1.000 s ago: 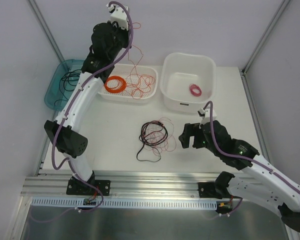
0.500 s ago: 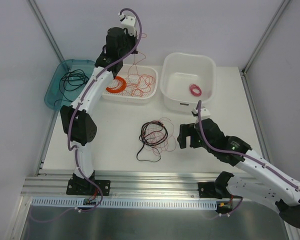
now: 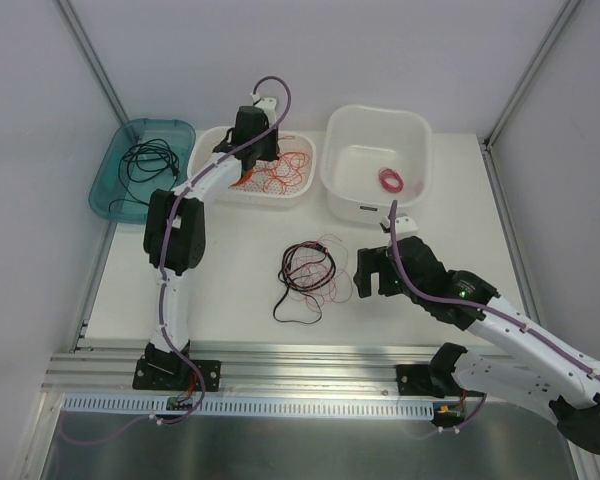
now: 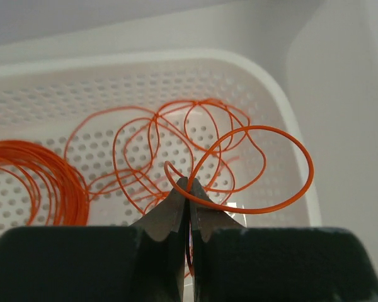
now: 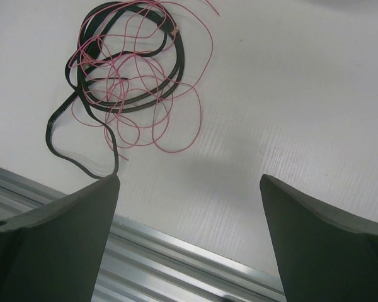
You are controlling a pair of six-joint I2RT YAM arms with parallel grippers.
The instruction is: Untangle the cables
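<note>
The cables [image 3: 308, 270] lie as a loose tangle of black and pinkish-red loops on the white table; in the right wrist view the cables [image 5: 129, 75] sit ahead of the fingers. My right gripper [image 3: 362, 272] hangs just right of the tangle, open and empty, apart from the wires. In its own view my right gripper [image 5: 189, 177] shows bare table between wide jaws. My left gripper [image 3: 256, 160] reaches down into the white perforated basket [image 3: 205, 150]. In its own view my left gripper [image 4: 189, 185] is shut on a thin orange wire [image 4: 271, 128] that loops over the basket floor.
A neat orange coil [image 4: 44, 176] lies in the basket's left part. A white tub [image 3: 376, 108] at the back right holds a small pink coil [image 3: 391, 179]. A teal tray [image 3: 115, 165] at the back left holds a black cable [image 3: 145, 158]. The metal rail [image 3: 300, 365] runs along the near edge.
My left arm has come down from high above the basket into it, bringing the orange wire with it. My right gripper has barely moved beside the tangle.
</note>
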